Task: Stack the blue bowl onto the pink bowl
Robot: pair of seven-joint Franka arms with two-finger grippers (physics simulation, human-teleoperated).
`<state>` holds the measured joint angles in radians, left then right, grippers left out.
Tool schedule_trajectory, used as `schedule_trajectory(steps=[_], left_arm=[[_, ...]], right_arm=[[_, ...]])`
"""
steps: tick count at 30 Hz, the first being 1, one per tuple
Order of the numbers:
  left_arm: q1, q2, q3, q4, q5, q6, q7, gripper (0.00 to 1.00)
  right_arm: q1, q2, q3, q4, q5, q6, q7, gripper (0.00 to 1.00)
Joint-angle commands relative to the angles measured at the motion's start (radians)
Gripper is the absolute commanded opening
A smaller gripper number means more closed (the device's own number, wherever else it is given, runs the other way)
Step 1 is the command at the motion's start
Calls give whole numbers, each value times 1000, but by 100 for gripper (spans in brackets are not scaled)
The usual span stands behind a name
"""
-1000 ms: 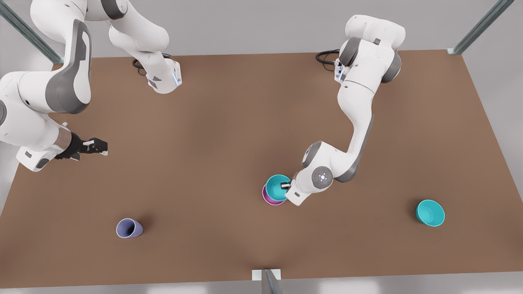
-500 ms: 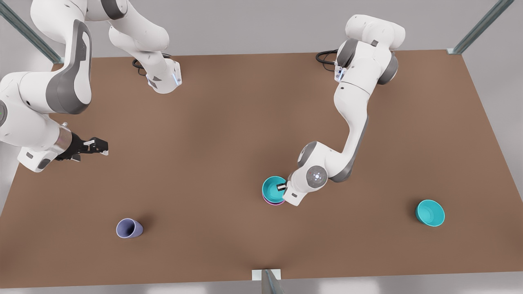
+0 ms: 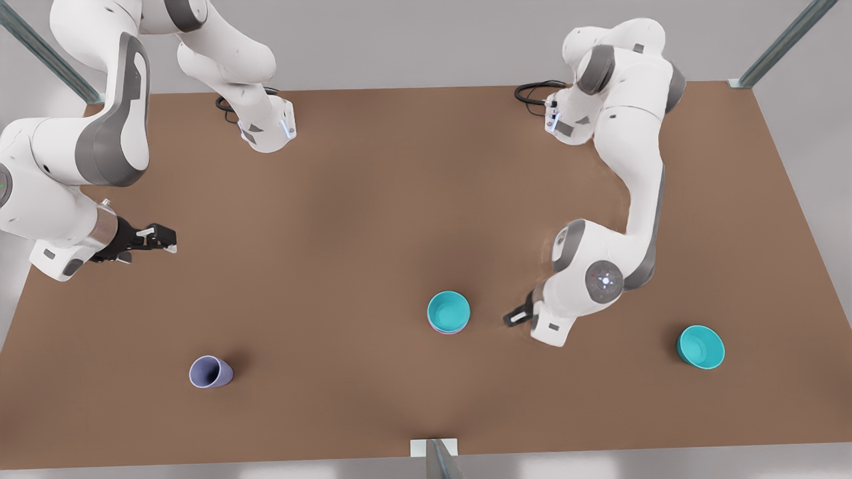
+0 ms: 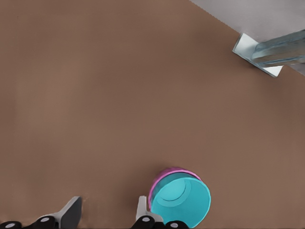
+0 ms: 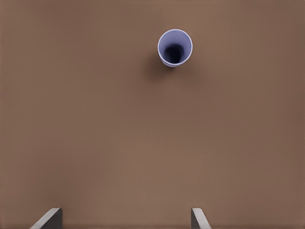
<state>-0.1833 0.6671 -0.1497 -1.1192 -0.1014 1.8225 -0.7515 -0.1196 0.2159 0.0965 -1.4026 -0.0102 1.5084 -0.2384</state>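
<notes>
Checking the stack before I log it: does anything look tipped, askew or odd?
Nothing stands out. The blue bowl sits level, nested in the pink bowl; the open left hand is clear beside it. The right hand waits, open.

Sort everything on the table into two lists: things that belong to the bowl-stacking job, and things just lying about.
Job:
- blue bowl, nested in the pink bowl
- pink bowl, rim showing under it
- left gripper, open, beside the stack

Lying about:
- second teal bowl, front view's right
- cup, front view's left
- right gripper, open, waiting above the table
</notes>
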Motion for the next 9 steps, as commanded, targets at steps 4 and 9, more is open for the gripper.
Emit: schedule_trajectory(steps=[4, 9], left_arm=[[110, -316, 16, -123, 220, -454, 684, 100], [102, -420, 30, -208, 157, -448, 724, 100]], right_arm=[[0, -1, 0, 1, -1, -1, -10, 100], [0, 0, 0, 2, 1, -1, -12, 100]])
